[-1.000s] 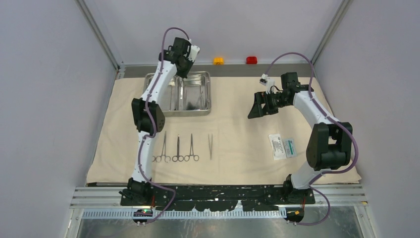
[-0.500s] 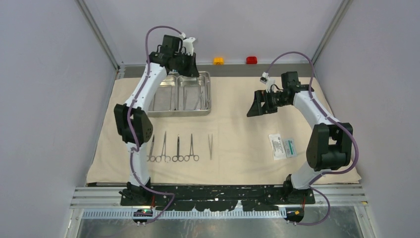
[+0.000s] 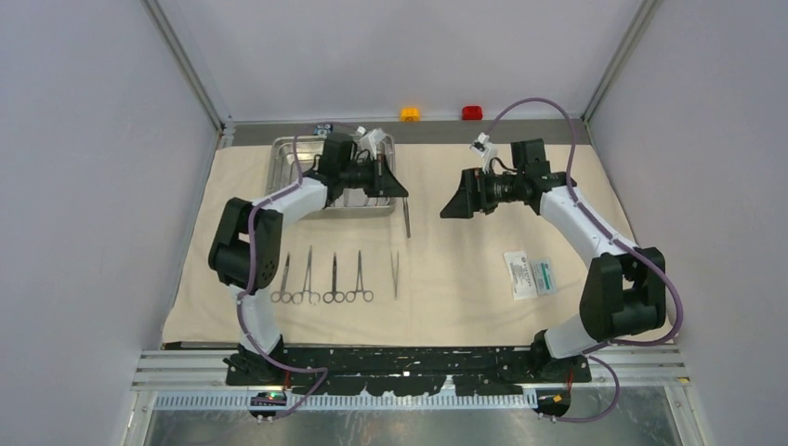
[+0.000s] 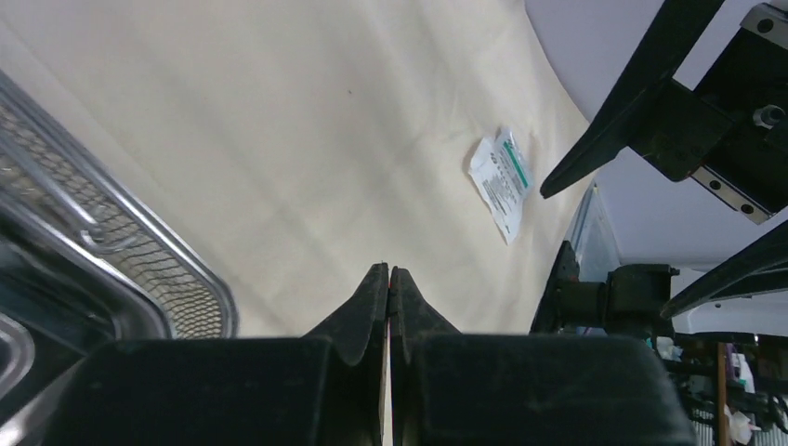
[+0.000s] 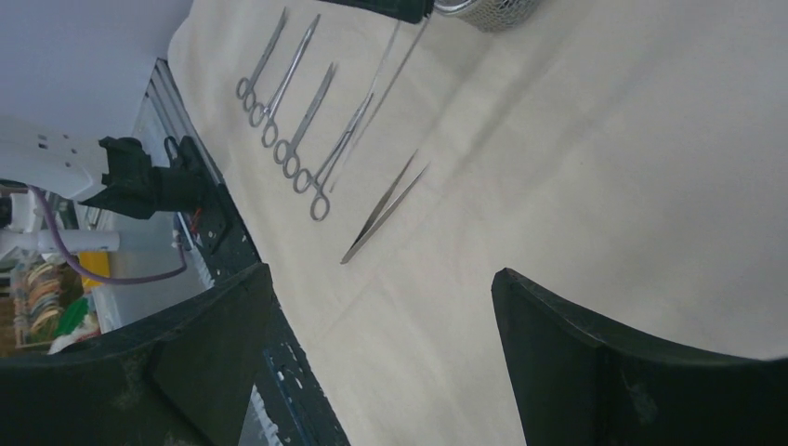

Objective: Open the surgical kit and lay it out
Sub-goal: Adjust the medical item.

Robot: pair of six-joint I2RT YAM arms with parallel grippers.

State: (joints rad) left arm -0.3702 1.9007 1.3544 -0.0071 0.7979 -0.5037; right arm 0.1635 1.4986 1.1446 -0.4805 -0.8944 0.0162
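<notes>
Beige cloth wrap [image 3: 465, 307] lies spread flat over the worktop, covering most of it. The steel tray [image 3: 288, 190] sits on the cloth at the far left; its two compartments show, and the left wrist view shows mesh against its wall. The left arm reaches across the tray, with the left end effector [image 3: 401, 192] just off the tray's right edge. Its jaws are pressed fully together, and the wrist view shows the fingertips [image 4: 376, 283] meeting with no gap. A thin straight tool [image 3: 406, 218] sticks out from the tips toward the near edge, pinched there and hanging over bare cloth. The row laid out near the front left holds four ring-handled forceps/scissors [image 3: 321, 279], side by side with rings toward the near edge. The tweezers [image 3: 394, 274] lie just right of them, apart from the last pair. From the right wrist view the row looks closely spaced, with rings nearly touching. The white-and-green packet [image 3: 530, 274] lies flat on the cloth toward the right, well apart from the instruments. The right end effector [image 3: 455, 202] hovers above mid-cloth, aimed left toward the other arm. Its jaws are spread as wide as they go with nothing between them, and cloth and the black front rail show in the gap in its own wrist view. An orange button [image 3: 410, 113] and a red button [image 3: 472, 112] sit beyond the far edge of the cloth.
</notes>
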